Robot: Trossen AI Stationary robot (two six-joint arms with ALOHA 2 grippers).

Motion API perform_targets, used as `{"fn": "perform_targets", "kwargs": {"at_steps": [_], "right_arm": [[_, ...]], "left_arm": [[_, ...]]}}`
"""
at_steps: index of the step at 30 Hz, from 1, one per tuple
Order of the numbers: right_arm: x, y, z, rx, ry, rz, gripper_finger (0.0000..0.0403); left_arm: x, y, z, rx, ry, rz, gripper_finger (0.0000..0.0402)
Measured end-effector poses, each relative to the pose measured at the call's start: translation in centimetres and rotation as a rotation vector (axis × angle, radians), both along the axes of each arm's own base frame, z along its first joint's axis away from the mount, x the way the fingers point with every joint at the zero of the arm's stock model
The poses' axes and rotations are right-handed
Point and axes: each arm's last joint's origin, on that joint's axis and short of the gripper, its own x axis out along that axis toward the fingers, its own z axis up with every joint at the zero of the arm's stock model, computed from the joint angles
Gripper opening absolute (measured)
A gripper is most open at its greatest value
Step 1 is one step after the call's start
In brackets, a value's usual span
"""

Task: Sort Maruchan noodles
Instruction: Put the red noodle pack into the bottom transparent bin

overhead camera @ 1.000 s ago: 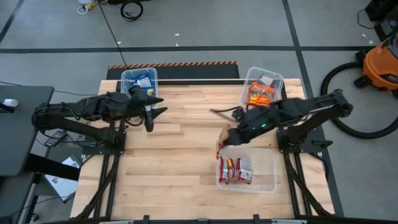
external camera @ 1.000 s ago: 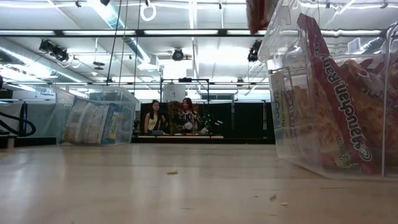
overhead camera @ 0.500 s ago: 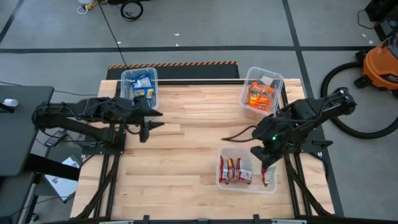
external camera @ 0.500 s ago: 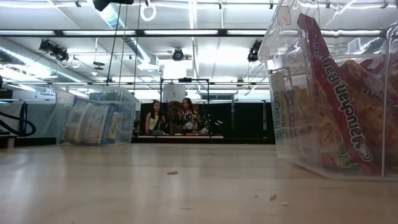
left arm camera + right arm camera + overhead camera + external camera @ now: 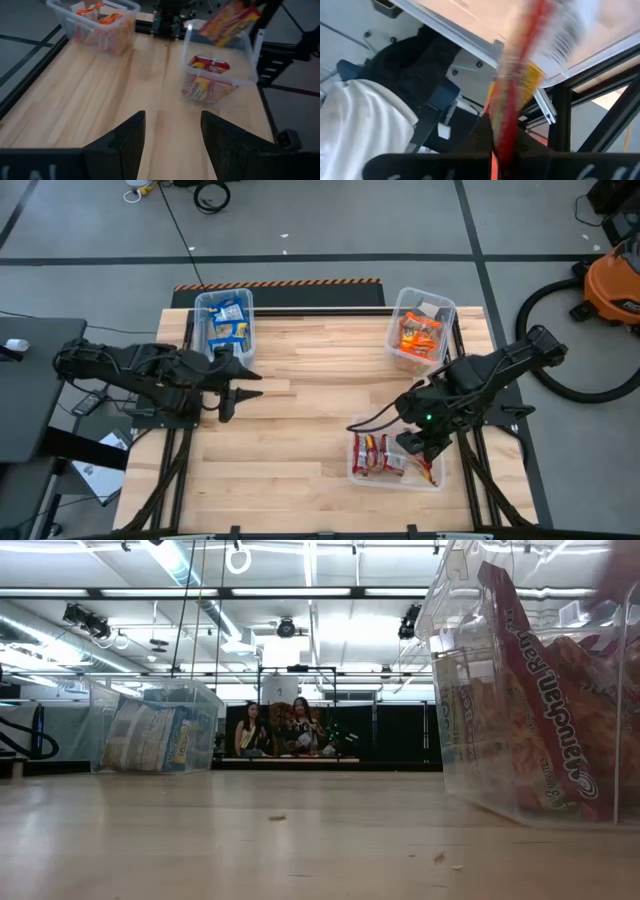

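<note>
Since a second ago the right tool [image 5: 428, 463] has carried its red noodle packet [image 5: 229, 22] from the desk's [image 5: 290, 440] middle to above the near clear bin [image 5: 432, 477], where it stays clamped edge-on on the packet. That bin already contains red packets [image 5: 377, 454]. Meanwhile the left tool [image 5: 236, 383] has moved slightly toward the desk's near edge; it hangs with fingers apart, empty, near the bin of blue packets [image 5: 226, 320]. Orange packets [image 5: 419, 332] fill the far right bin.

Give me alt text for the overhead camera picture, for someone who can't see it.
The right end effector holds a red noodle packet over the clear bin of red packets at the table's near right. The left end effector hovers open, empty, near the blue-packet bin; an orange-packet bin sits far right.
</note>
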Motion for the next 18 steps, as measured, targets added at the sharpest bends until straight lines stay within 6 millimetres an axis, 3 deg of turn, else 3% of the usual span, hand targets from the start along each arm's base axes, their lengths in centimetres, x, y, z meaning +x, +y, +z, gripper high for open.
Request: {"fn": "perform_targets", "kwargs": {"at_steps": [12, 18], "right_arm": [[1.0, 0.5, -6.0, 0.081, 0.061, -0.033, 0.0010], [1.0, 0.4, -6.5, 0.116, 0.096, -0.048, 0.0010]], "left_arm": [[-0.3, -1.5, 0.0, -0.029, -0.004, -0.068, 0.0197], [-0.4, -1.8, 0.0, -0.048, -0.005, -0.079, 0.0197]]}}
